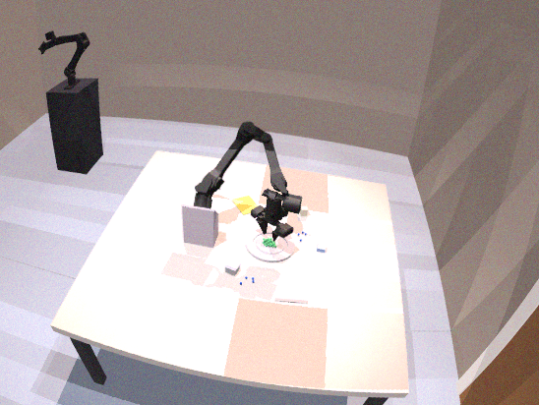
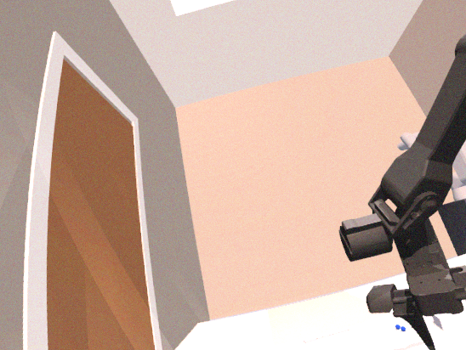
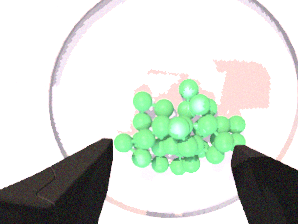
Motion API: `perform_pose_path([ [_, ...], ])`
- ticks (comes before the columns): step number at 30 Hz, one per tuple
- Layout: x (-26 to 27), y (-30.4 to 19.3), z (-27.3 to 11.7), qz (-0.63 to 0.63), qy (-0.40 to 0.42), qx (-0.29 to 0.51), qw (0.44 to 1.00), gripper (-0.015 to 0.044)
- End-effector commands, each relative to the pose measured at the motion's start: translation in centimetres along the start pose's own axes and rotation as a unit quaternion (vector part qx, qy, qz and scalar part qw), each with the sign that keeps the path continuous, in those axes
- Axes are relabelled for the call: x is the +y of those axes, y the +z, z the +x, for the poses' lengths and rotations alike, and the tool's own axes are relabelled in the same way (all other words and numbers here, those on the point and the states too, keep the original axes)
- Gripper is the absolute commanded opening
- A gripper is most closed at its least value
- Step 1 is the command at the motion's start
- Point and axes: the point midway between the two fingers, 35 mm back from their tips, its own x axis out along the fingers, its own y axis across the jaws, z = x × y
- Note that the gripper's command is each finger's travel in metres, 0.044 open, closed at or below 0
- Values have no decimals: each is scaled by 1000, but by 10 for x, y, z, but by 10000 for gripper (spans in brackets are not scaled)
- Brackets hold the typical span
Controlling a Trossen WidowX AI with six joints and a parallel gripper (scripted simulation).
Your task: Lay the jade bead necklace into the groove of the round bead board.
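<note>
Yellow square (image 1: pixel 245 204) — perhaps paper — flat.

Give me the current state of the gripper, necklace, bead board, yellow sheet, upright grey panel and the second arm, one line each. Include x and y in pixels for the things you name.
Gripper (image 1: pixel 275 236) (image 3: pixel 173 152): open, fingers pointing down on either side of the beads.
Jade bead necklace (image 1: pixel 269 243) (image 3: pixel 179 128): bunched in a heap, not laid in a ring.
Round bead board (image 1: pixel 256 254) (image 3: pixel 53 100): flat on the table, heap inside its rim.
Yellow sheet (image 1: pixel 244 204): lying flat.
Grey panel (image 1: pixel 199 226): standing upright.
Second arm (image 1: pixel 78 54): bent, on a black pedestal.
</note>
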Motion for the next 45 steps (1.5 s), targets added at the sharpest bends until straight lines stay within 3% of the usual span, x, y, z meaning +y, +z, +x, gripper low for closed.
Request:
perform_pose_path([
  [1,0,0,0,0,0,0,1000,198],
  [9,0,0,0,0,0,0,1000,0],
  [45,0,0,0,0,0,0,1000,0],
])
